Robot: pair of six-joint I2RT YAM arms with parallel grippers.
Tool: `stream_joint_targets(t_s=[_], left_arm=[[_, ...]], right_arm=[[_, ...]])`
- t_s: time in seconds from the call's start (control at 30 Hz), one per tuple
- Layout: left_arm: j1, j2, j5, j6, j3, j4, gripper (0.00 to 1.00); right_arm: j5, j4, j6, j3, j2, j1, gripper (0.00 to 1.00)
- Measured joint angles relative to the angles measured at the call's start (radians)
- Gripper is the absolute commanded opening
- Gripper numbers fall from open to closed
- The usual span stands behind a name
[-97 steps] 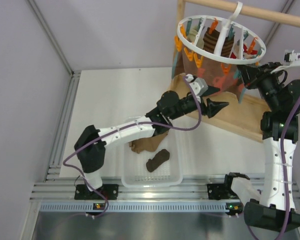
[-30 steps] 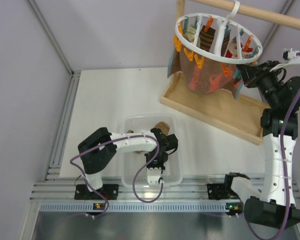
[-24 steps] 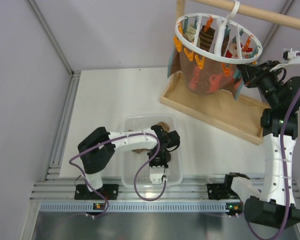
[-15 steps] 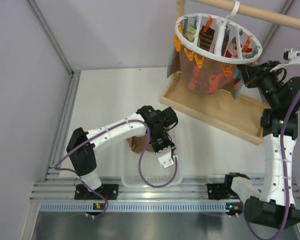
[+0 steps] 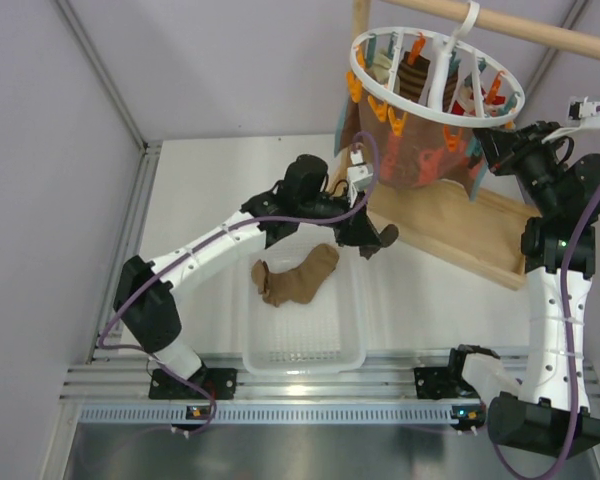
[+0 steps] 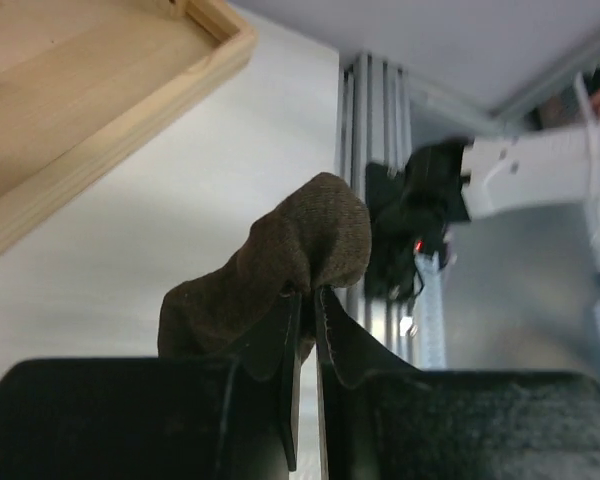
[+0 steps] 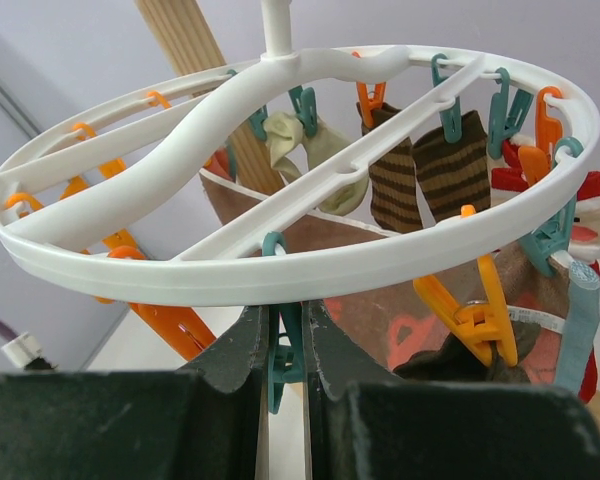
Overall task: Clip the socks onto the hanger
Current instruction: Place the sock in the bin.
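My left gripper is shut on a dark brown sock and holds it in the air beside the wooden base. In the left wrist view this sock bunches over the closed fingertips. A light tan sock lies in the white basket. The white round hanger hangs from the rod with orange and teal pegs. My right gripper is shut on a teal peg under the hanger's rim. Striped socks and a cream sock hang clipped.
A reddish-brown printed cloth hangs under the ring. The wooden frame's base tray lies at the right, its rod above. A metal rail runs along the table's near edge.
My left gripper closed on the dark sock in the basket, lifted it out and carried it up and right toward the wooden stand. The right arm has not moved.
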Motion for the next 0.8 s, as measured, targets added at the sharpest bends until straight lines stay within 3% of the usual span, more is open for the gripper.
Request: stream_joint_targets(t_s=[0.07, 0.17, 0.27, 0.53, 0.8], left_arm=[[-0.004, -0.023, -0.064, -0.229, -0.098, 0.202, 0.0], [-0.024, -0.005, -0.18, -0.527, -0.115, 0.412, 0.0], [-0.041, 0.026, -0.264, -0.713, -0.094, 0.57, 0.0], [-0.082, 0.167, -0.418, -1.014, 0.04, 0.792, 0.0], [-0.076, 0.204, -0.344, -1.165, 0.057, 0.9, 0.0]], right_arm=[[-0.002, 0.0, 0.008, 0.0, 0.0, -0.002, 0.0], [-0.002, 0.0, 0.018, 0.0, 0.0, -0.002, 0.0], [-0.002, 0.0, 0.027, 0.0, 0.0, -0.002, 0.0], [-0.002, 0.0, 0.046, 0.001, 0.0, -0.002, 0.0], [-0.002, 0.0, 0.046, 0.002, 0.0, -0.003, 0.0]])
